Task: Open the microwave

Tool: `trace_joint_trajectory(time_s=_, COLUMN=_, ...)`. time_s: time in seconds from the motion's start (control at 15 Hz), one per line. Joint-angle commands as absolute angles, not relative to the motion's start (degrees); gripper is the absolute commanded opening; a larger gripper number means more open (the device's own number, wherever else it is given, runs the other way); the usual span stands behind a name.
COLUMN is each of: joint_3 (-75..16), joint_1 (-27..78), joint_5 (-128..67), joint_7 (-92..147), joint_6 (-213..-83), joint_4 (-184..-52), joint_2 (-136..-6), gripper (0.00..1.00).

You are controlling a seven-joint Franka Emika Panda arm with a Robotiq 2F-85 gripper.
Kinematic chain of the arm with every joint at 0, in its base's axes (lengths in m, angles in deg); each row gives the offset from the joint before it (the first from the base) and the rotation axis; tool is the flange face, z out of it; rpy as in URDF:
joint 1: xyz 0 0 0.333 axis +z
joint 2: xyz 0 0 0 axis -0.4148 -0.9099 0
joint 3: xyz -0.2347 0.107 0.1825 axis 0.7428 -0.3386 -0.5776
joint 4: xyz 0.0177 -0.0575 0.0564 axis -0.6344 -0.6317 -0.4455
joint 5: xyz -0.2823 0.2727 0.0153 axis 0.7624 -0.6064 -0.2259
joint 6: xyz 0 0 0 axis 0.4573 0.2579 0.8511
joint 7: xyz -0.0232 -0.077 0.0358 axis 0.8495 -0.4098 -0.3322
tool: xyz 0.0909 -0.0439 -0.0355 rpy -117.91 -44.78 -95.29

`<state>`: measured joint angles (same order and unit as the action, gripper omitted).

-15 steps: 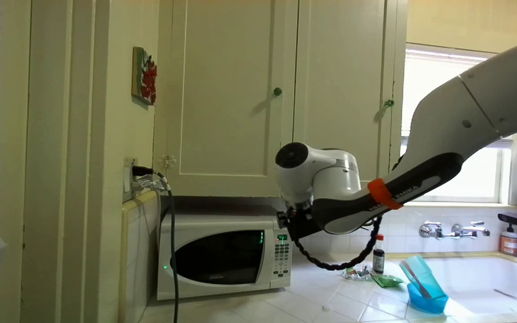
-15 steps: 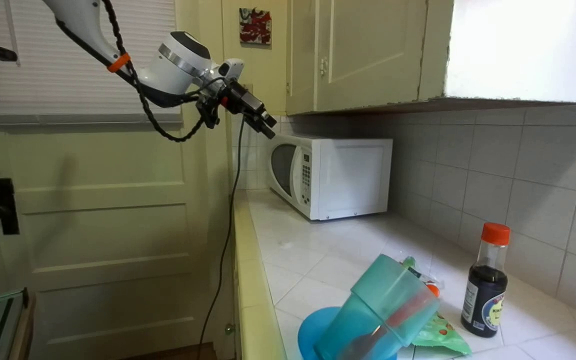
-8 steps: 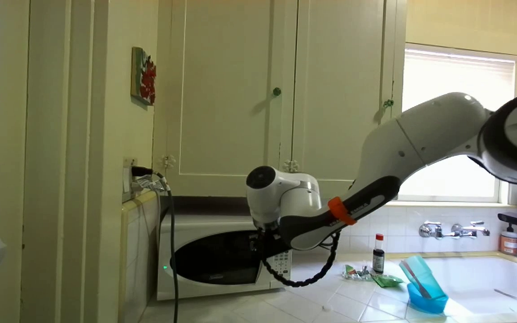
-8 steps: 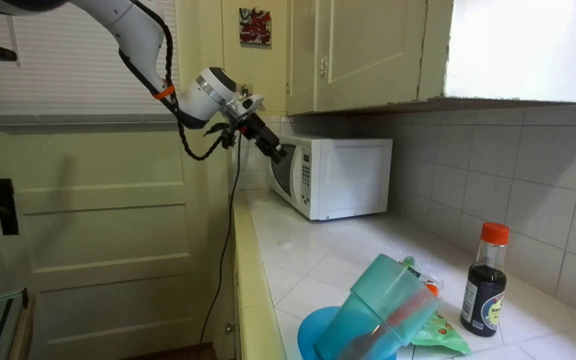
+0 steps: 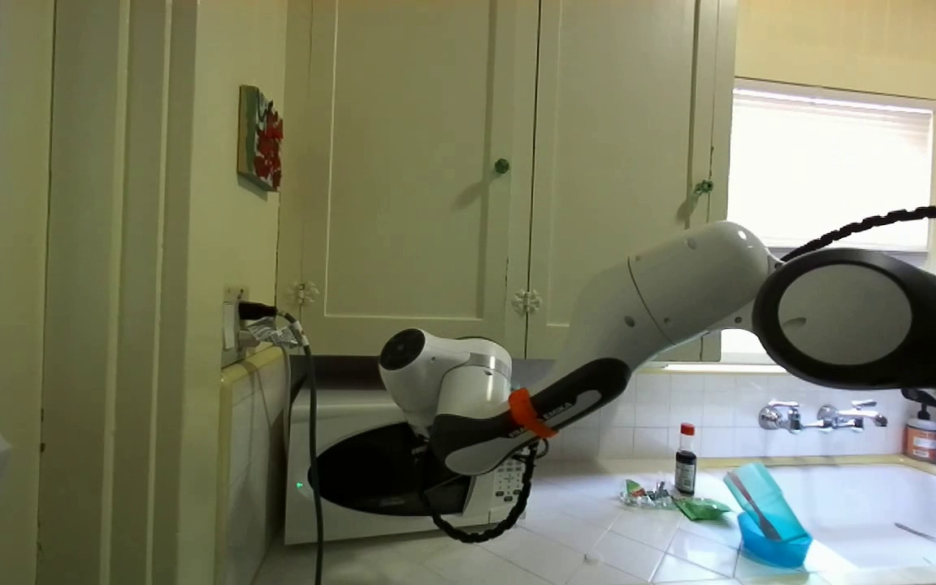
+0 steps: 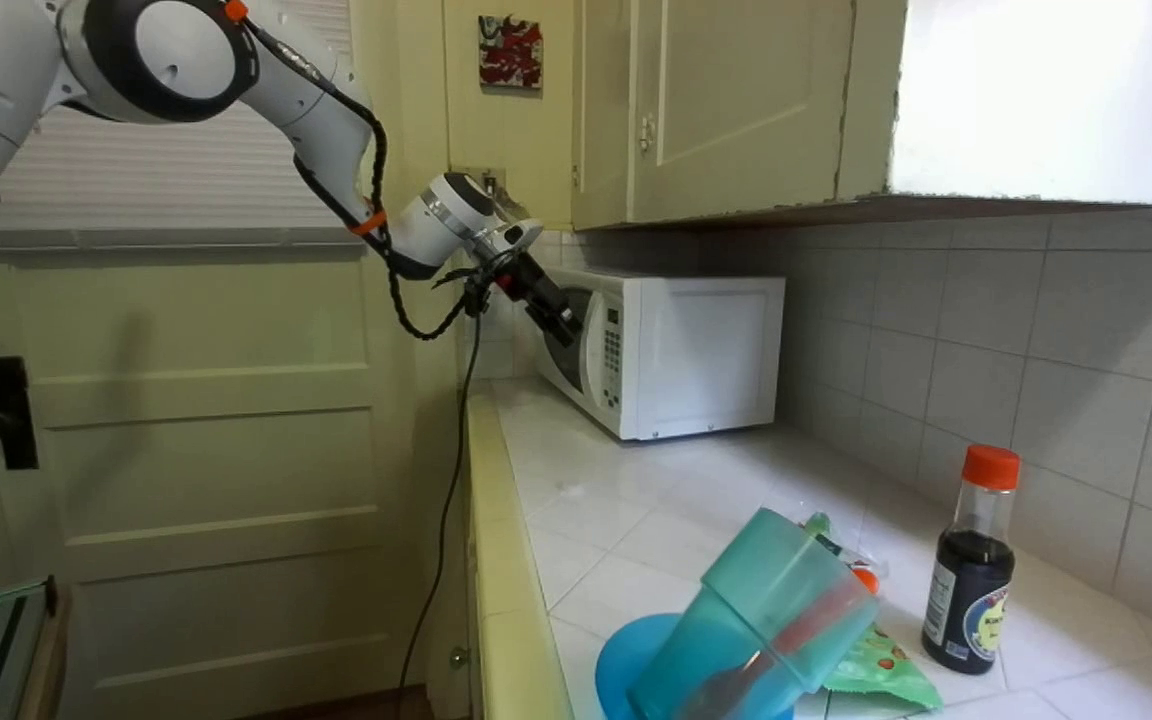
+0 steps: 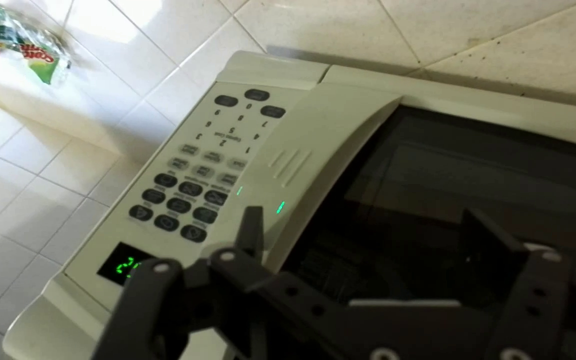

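White and tiled, the surface runs below closed cream cabinets, and near one end of it stands the microwave. Its door is closed, and through the dark window the content cannot be made out. The display shows green digits. Before this door is the end effector, with its two fingers spread wide from each other; in the wrist view one finger stands before a pale ribbed strip of the door and the other before the dark window. Whether they touch it, I cannot tell.

On the same surface, a translucent teal cup is tilted, and inside it a reddish utensil shows through the side. At the lower end of this cup is a blue bowl; if the cup stands in it or only beside it, I cannot say. One bottle with red cap stands upright, and dark liquid fills it to below the neck. Between bottle and cup lies a green packet, and just beside it a clear wrapper. In an exterior view, the white sink holds a long thin utensil, and behind it stands an orange pump bottle.
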<state>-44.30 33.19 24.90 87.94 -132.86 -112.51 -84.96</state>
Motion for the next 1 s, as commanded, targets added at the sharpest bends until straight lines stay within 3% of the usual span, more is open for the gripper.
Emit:
trace_joint_trajectory(time_s=0.0, joint_3=-40.33, joint_1=38.79, joint_5=21.26, joint_7=86.02, joint_6=-124.99, joint_4=-106.28, joint_2=-88.14, gripper=1.00)
trace_joint_trajectory(time_s=0.33, joint_3=-38.32, joint_1=41.32, joint_5=20.47, joint_7=87.50, joint_6=-120.21, joint_4=-108.17, joint_2=-87.65, gripper=1.00)
trace_joint_trajectory(time_s=0.93, joint_3=-36.02, joint_1=46.13, joint_5=37.16, joint_7=99.02, joint_6=-110.31, joint_4=-113.35, joint_2=-88.32, gripper=1.00)
